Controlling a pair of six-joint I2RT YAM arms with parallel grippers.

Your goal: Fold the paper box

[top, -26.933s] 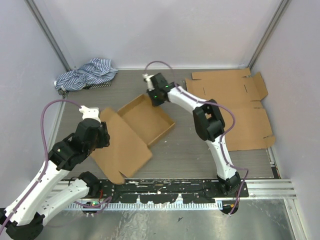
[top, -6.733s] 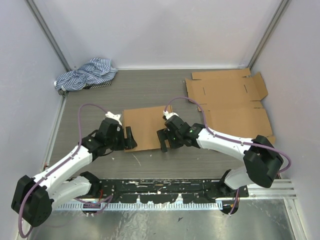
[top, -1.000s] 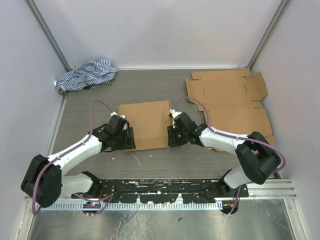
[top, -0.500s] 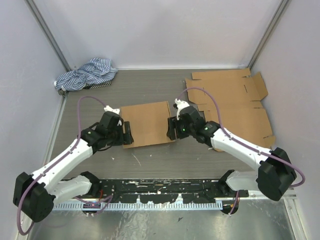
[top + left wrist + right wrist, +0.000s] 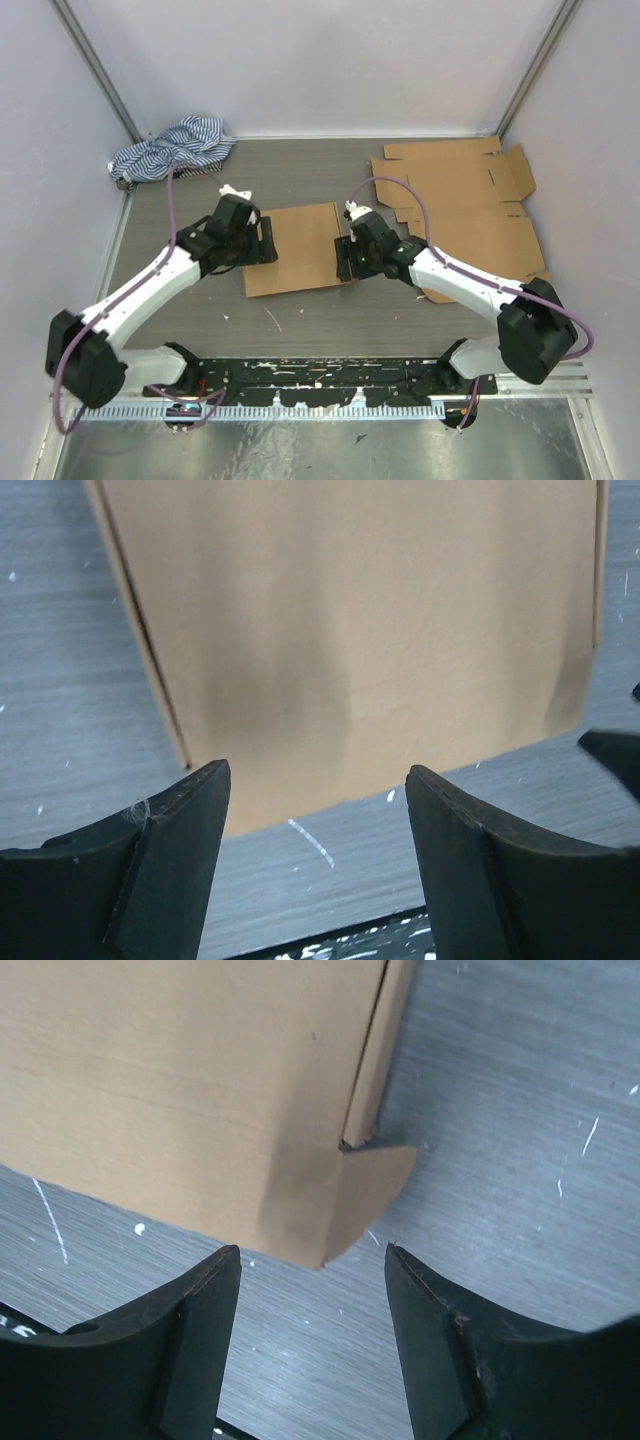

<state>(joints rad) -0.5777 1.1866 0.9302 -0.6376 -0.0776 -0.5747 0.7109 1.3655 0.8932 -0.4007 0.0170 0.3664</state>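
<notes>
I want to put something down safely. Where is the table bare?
Bare: the far strip between cloth and flat cardboard, behind the box; the near strip between box and rail. Crowded: the box sides, by the left gripper and right gripper.

The top external camera hangs high over the near edge of the grey wood-grain table (image 5: pixel 330 320), looking steeply down and forward across all of it as far as the pale back wall (image 5: pixel 320 60). The left wrist camera sits very near the surface, looking out between the black fingers of the left gripper (image 5: pixel 315 780) onto one end of the flat, closed brown cardboard box (image 5: pixel 350 620). The right wrist camera, just as near, looks between the fingers of the right gripper (image 5: pixel 312 1255) at a single box corner, seemingly the near right one. All three views share that box and the table bordering it.
</notes>
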